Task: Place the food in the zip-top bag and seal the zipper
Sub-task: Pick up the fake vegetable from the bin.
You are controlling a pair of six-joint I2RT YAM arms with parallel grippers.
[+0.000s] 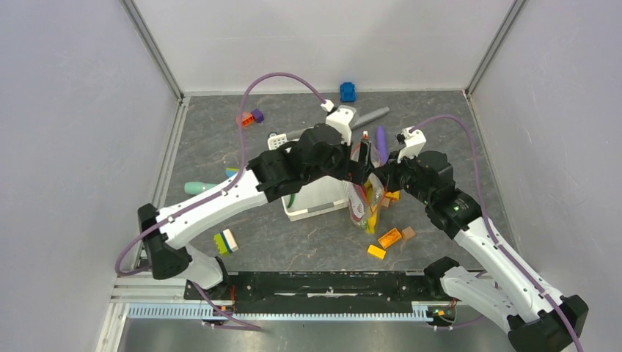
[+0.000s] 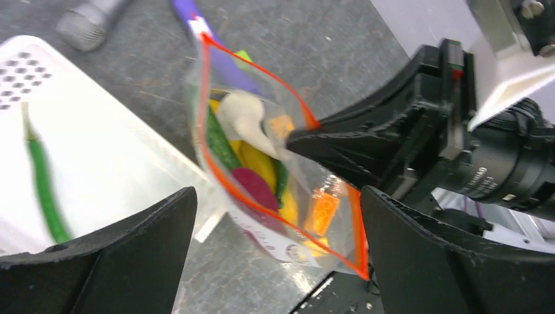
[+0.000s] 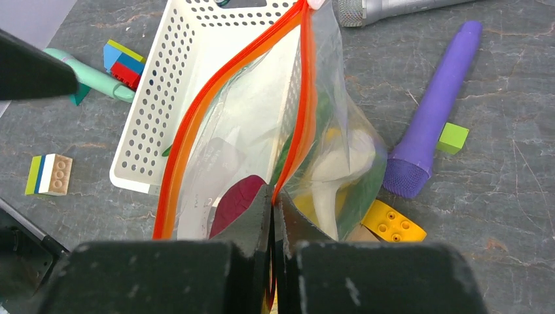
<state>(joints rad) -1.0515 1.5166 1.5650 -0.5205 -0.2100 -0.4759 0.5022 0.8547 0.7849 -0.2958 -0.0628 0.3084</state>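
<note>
Left gripper (image 2: 276, 196) wide open, gripping nothing, its fingers either side of the bag mouth. White basket (image 3: 141, 111) on bench (image 3: 510, 163), one green bean (image 2: 42, 180) inside it. Zip-top bag (image 3: 249, 124) just right of the basket, mouth gaping, zipper (image 3: 196, 111) unsealed. In the bag: sweet potato (image 3: 235, 199), whitish piece (image 3: 334, 170), cucumber (image 2: 219, 140), yellow piece (image 2: 258, 163). Right gripper (image 3: 273, 196) closed, pinching the zipper on one side of the mouth. Purple cylinder (image 3: 435, 111) on bench right of the bag, yellow block (image 3: 393, 226) near its end.
</note>
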